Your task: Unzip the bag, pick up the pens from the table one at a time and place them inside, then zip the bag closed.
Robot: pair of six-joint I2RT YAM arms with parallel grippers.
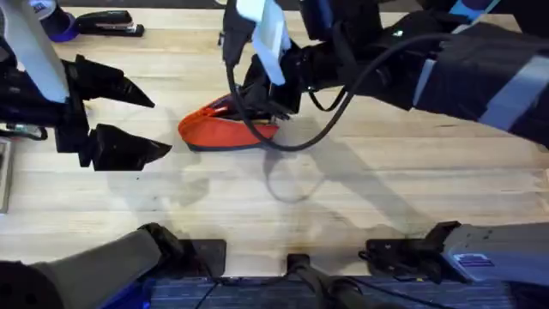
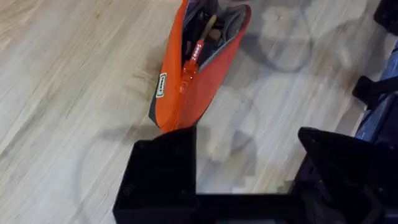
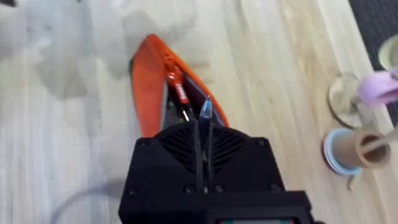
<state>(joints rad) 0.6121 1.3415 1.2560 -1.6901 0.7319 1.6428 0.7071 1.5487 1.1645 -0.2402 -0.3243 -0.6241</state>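
The orange bag (image 1: 225, 130) lies on the table (image 1: 360, 197) left of centre, its zip open. In the left wrist view the bag (image 2: 186, 99) gapes, showing a red zip pull (image 2: 198, 50) and dark items inside. My right gripper (image 3: 202, 127) reaches across from the right and hangs over the bag's open mouth (image 3: 149, 87). It is shut on a slim pen (image 3: 205, 109) whose tip points down into the opening. In the overhead view the right gripper (image 1: 273, 107) covers the bag's right end. My left gripper (image 1: 161, 126) stands open just left of the bag, with nothing between its fingers (image 2: 163, 174).
A black stapler (image 1: 107, 23) lies at the table's far left edge. Small round cups and rolls (image 3: 351, 149) with a pink piece (image 3: 379, 87) stand beyond the bag in the right wrist view. A black cable (image 1: 292, 142) loops from the right arm over the table.
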